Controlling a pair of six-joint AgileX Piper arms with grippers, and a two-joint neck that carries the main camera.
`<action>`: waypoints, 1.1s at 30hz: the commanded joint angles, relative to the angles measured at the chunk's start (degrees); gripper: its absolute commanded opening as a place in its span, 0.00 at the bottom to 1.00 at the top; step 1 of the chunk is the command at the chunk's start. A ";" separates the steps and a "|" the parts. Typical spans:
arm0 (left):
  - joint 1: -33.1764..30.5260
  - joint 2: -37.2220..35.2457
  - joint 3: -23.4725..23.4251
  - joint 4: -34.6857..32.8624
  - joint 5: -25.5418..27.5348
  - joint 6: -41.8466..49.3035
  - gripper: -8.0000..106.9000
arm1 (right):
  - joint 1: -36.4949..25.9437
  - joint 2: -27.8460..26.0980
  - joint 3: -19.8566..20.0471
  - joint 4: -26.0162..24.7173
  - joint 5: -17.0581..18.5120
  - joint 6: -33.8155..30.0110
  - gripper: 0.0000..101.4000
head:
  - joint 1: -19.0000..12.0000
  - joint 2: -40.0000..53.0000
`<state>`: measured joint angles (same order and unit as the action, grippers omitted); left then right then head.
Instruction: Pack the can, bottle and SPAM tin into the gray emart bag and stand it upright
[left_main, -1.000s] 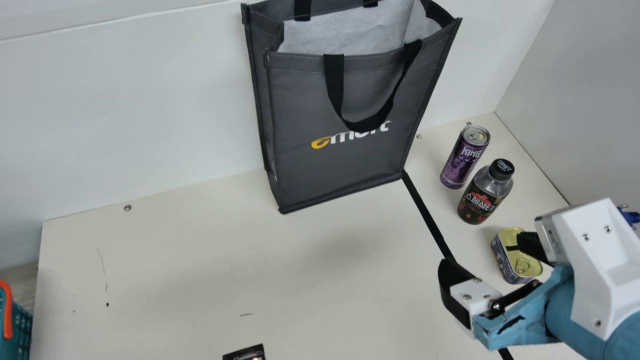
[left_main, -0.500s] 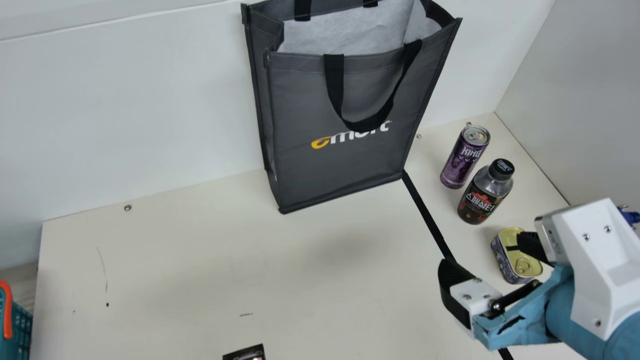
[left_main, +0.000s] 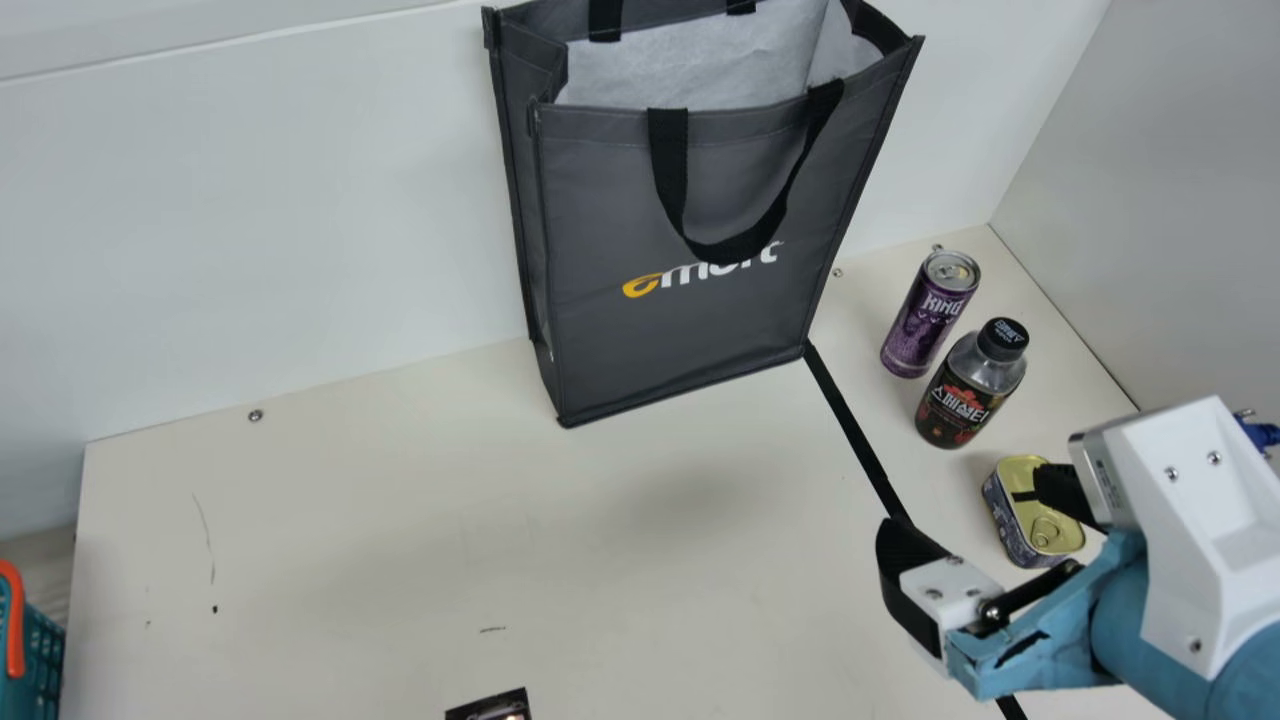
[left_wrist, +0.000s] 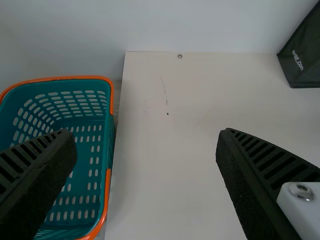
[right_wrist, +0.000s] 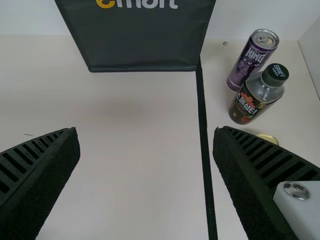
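Unmoved vs. 1 s ago, from main view: bag (left_main: 690, 330), can (left_main: 915, 320), bottle (left_main: 962, 395), tin (left_main: 1030, 515) and R gripper (left_main: 965, 505), w/ cam. angle same too. Got R gripper wide open, gripping nothing, over near R part of table (left_main: 400, 540). In L wrist view, see L gripper (left_wrist: 145, 134) wide open too, also w/ nothing held. Find can, bottle & tin all outside bag, on strip btwn black line (left_main: 855, 430) and side wall (left_main: 1180, 200), in a row coming fwd: can upright at back, bottle upright just beside, then tin flat, pull-tab up. Note R gripper's outer finger (left_main: 1060, 490) in front of part of tin in main view; can't tell if touching. See same finger hide most of tin in R wrist view, w/ bit of gold lid peeking past. See bag upright near back wall (left_main: 250, 200), mouth open, pale lining (left_main: 690, 75) inside. Watch front handle (left_main: 740, 248): drooping down outside bag's front, over part of logo, so clear of mouth. Expect tight side access to can & bottle, being so close tog. Elsewhere: teal basket (left_wrist: 60, 78) w/ orange rim, just off table's L edge; screw (left_main: 256, 415) near back edge; dark item (left_main: 490, 708) at main view's bottom edge, mostly cut off, too little to ID.
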<state>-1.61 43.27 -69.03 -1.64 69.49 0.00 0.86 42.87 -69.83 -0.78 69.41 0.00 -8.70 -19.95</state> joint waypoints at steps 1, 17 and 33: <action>0.00 0.00 0.00 0.00 0.00 0.00 0.85 | 0.12 0.46 -0.40 -0.10 -0.16 -0.11 0.94 | -1.30 -0.05; 0.00 0.00 0.00 0.00 0.00 0.00 0.85 | 2.73 7.22 -6.07 -1.19 -1.63 -0.75 0.94 | -1.30 -0.05; 0.00 0.00 0.00 0.00 0.00 0.00 0.85 | 2.84 15.11 -15.04 -1.22 -1.97 -4.95 0.94 | -1.30 -0.05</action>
<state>-1.61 43.27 -69.03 -1.64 69.49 0.00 3.80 57.60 -84.15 -2.32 67.38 -4.42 -8.70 -19.86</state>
